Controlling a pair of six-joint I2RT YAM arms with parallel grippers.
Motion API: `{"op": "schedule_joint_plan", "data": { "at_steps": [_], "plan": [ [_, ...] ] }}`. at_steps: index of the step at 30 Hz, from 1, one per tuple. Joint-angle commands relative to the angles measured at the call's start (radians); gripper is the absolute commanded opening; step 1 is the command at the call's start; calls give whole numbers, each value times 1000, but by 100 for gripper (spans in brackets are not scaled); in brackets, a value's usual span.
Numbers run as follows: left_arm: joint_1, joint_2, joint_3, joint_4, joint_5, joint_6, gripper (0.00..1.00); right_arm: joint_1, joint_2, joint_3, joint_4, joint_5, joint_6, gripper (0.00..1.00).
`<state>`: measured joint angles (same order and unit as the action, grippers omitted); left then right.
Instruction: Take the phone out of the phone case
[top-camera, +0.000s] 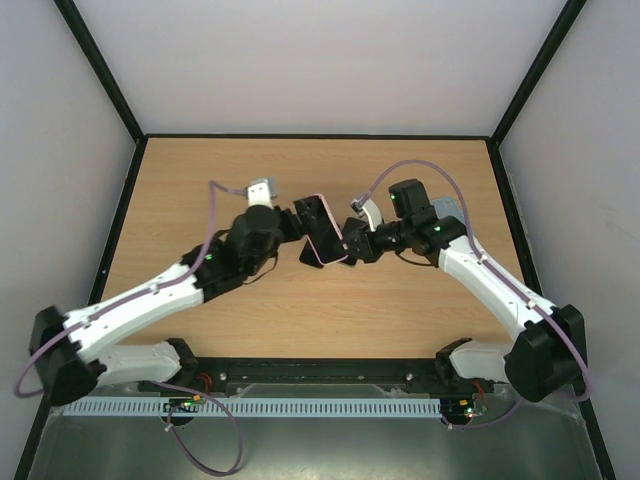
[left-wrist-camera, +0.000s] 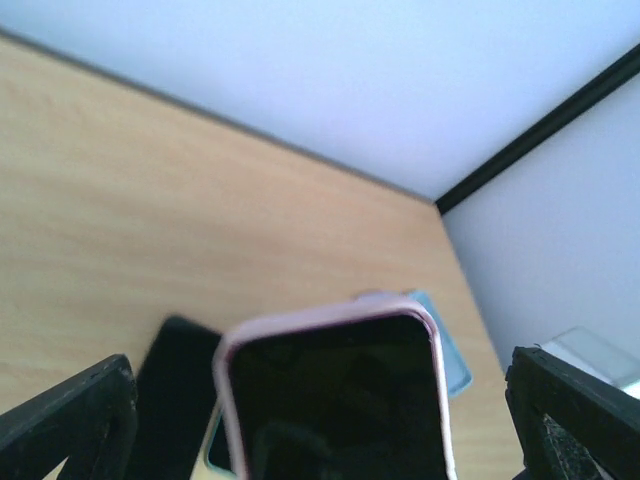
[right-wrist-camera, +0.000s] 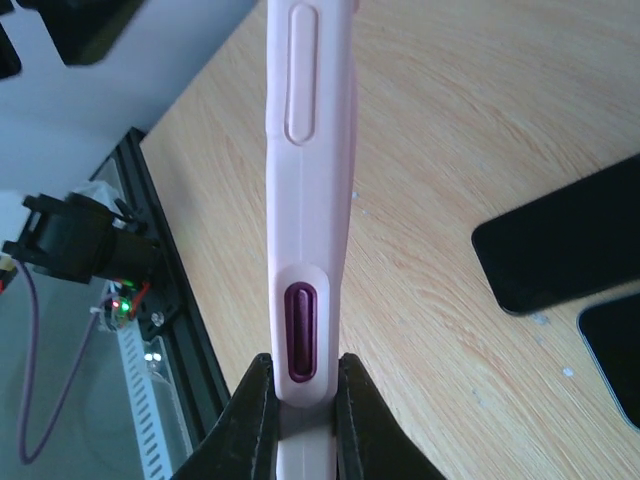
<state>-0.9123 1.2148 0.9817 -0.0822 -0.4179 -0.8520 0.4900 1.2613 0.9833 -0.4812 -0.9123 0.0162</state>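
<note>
Clearly the wooden bench (top-camera: 300, 310) fills the middle of the top view, and the left arm (top-camera: 150, 295) and right arm (top-camera: 490, 280) meet over its middle. Between them the pink case (right-wrist-camera: 305, 180) is lifted off the bench with the phone (left-wrist-camera: 335, 400) inside; the left wrist view cuts off its lower part. The right jaws are pinched tight on the case edge. The left jaws stand wide, one on each side of the case, not touching it. A black slab (right-wrist-camera: 565, 240) and a second slab (right-wrist-camera: 612, 350) lie on the bench, both cut off. A pale blue thing (left-wrist-camera: 450, 350) behind the case is mostly hidden.
</note>
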Motion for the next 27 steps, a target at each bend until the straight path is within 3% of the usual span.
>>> {"op": "schedule_joint_plan", "data": {
  "at_steps": [1, 8, 14, 21, 27],
  "plan": [
    [40, -179, -89, 88, -58, 148, 99, -28, -74, 63, 44, -110, 65, 2],
    [63, -437, -338, 320, 245, 244, 87, -51, -153, 16, 149, -346, 197, 2],
    [84, -404, -400, 536, 579, 177, 75, -51, -201, -7, 224, -450, 270, 2],
    [84, -316, -416, 723, 678, 140, 64, -51, -225, -33, 208, -461, 254, 2],
    [84, -264, -398, 807, 734, 130, 46, -51, -239, -46, 163, -450, 195, 2]
  ]
}}
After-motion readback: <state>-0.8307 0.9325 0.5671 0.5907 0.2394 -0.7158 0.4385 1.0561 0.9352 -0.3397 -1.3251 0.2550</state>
